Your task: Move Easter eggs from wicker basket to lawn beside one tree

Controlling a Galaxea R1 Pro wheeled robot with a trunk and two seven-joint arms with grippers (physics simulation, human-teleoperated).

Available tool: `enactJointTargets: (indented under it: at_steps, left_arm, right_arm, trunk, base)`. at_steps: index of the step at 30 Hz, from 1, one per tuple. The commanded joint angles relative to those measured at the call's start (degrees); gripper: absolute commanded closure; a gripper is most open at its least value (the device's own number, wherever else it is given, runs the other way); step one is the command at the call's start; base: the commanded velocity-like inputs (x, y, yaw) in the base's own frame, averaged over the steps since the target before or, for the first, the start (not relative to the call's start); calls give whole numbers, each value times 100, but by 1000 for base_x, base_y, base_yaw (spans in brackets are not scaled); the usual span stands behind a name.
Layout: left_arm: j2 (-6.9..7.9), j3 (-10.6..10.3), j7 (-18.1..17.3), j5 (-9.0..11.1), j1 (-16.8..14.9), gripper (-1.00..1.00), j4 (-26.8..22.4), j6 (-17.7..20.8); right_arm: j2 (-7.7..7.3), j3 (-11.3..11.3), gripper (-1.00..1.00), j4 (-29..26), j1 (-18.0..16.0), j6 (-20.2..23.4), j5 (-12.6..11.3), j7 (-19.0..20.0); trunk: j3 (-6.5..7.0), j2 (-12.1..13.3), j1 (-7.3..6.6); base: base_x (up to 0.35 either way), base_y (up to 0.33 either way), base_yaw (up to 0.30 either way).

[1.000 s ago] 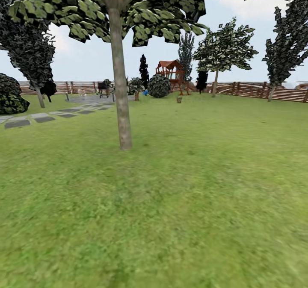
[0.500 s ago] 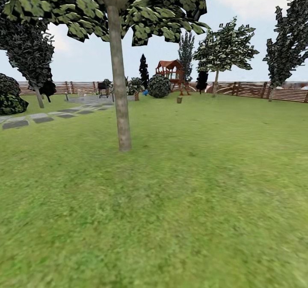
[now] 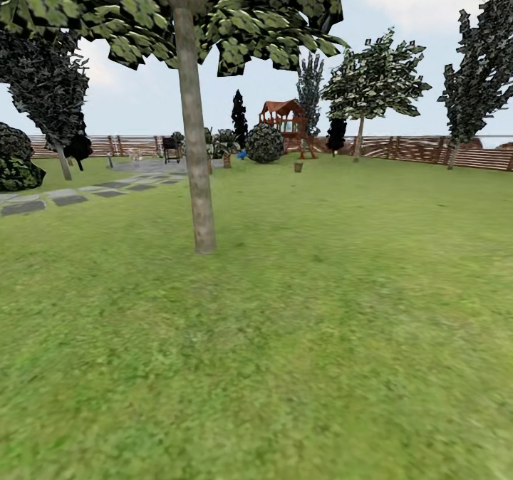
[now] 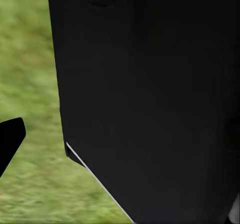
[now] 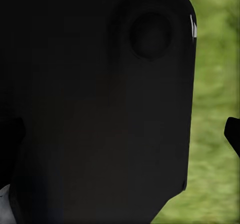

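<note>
Head view: lawn (image 3: 306, 337) fills the lower two thirds of the frame, mottled green. Tree (image 3: 194, 145) with a pale grey-brown trunk stands left of centre, trunk meeting the grass around mid-height of the frame, blocky light-green canopy across the top.

Far across the grass, just right of centre near the horizon line, a small brownish thing (image 3: 298, 167) sits on the lawn; too small to say if it's the wicker basket. No detail resolvable on it, so nothing to say about eggs.

Background: slatted wooden fence (image 3: 427, 151) along the right and back edge, playhouse (image 3: 285, 120) with red-brown roof at centre back, round dark bush (image 3: 265, 143) just left of it. Second light-leaved tree (image 3: 370, 81) at right of centre, dark-leaved trees at far left and far right. Grey stepping stones (image 3: 71, 196) run along the left edge toward a paved patch.

Left wrist view: a black body panel covers most of the frame, a strip of grass beside it, one dark fingertip (image 4: 10, 139) of the claw poking in at the edge. Claw state: can't tell.

Right wrist view: same story, black panel across most of the frame, grass strip at the side, a dark fingertip (image 5: 233, 134) at the edge. Can't tell whether that claw is released or clenched.

Relative to either claw: the distant brown thing is well apart; the tree trunk is much closer than it.
</note>
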Motion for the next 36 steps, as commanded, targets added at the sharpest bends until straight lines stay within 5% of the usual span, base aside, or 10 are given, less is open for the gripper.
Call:
enactJointTargets:
  at_steps: [1,7,12,15,24,36]
  left_arm:
    - [-5,1,-7,6,4,-100,-19,-2]
    - [28,-37,-33,-61,4,-100,-394,39]
    - [106,-53,-331,-694,4,-100,-471,56]
    - [115,-39,-335,-787,4,-100,-488,57]
    - [272,12,-313,-651,4,-100,-783,9]
    - [243,-57,-366,-692,4,-100,-777,68]
  right_arm:
    - [0,-2,-100,12,-3,-35,-21,8]
    - [0,-2,-100,11,-3,-35,-21,5]
    - [0,-2,-100,12,-3,-35,-21,5]
    - [0,-2,-100,12,-3,-35,-21,5]
    - [9,38,-100,-6,-3,2,41,28]
    - [1,-4,-100,-41,-3,-17,-10,26]
  trunk:
    - [-3,-2,0]
    - [-3,-2,0]
    - [-3,-2,0]
    - [-3,-2,0]
    - [-3,-2,0]
    - [-3,-2,0]
  base:
    - [3,-3,0]
    - [0,0,0]
    - [0,0,0]
    - [0,0,0]
    - [0,0,0]
    - [297,-32,0]
